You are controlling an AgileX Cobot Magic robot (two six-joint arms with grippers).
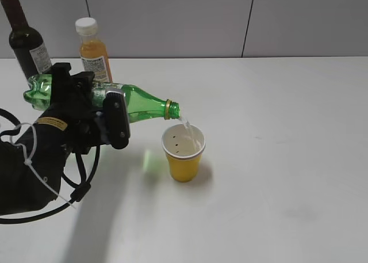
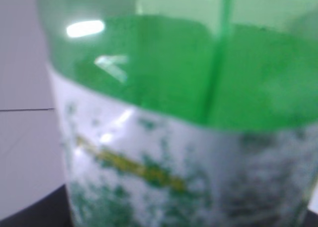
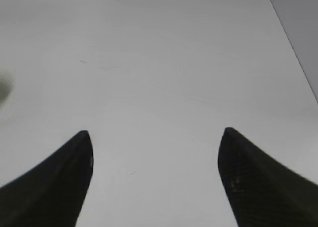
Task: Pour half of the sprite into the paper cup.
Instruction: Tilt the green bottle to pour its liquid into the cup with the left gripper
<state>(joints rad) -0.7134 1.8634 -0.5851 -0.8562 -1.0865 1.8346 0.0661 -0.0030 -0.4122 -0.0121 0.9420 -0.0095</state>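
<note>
The green sprite bottle lies nearly level in the air, its open mouth over the yellow paper cup. A thin clear stream runs from the mouth into the cup. My left gripper is shut on the bottle's labelled middle. In the left wrist view the bottle fills the frame, blurred, and the jaws show dark at the bottom corners. My right gripper is open and empty over bare table; it does not show in the exterior view.
A dark wine bottle and an orange juice bottle with a white cap stand at the back left, behind my left arm. The white table stretches to the right of the cup. A grey wall is behind.
</note>
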